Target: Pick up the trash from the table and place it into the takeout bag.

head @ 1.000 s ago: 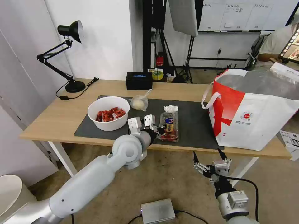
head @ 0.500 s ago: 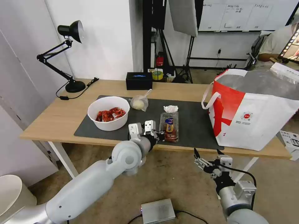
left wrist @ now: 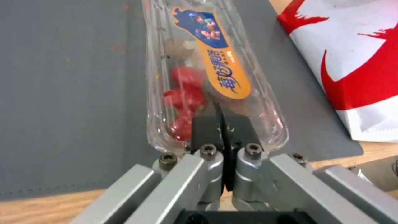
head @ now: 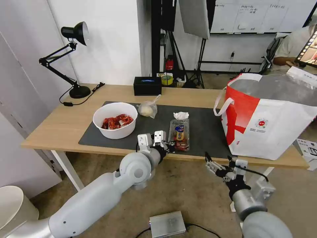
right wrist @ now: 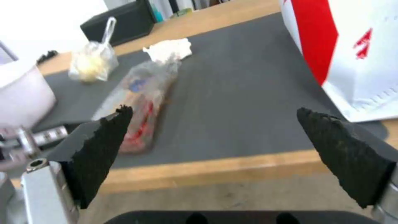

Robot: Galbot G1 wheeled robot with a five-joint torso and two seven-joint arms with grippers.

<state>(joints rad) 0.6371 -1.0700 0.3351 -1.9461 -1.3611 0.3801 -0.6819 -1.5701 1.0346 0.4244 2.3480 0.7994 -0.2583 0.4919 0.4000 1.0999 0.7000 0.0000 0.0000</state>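
Left tool: fingers pressed together, empty, over the near end of the clear hinged plastic box at the front edge of the dark grey mat. The box is lying flat on the mat, lengthwise front to back, showing red bits and one blue-and-orange label.

Right tool: fingers spread wide, gripping nothing, hanging above and in front of the bench edge, to the right of the box.

Items sitting on the mat, counted:
- one white round bowl holding red crayfish shells, at the left;
- one small knotted clear bag, just behind and right of the bowl;
- one crumpled white tissue, touching the far end of the box.

One takeout bag is standing open at the bench's right end, partly on the mat, well apart from the box.
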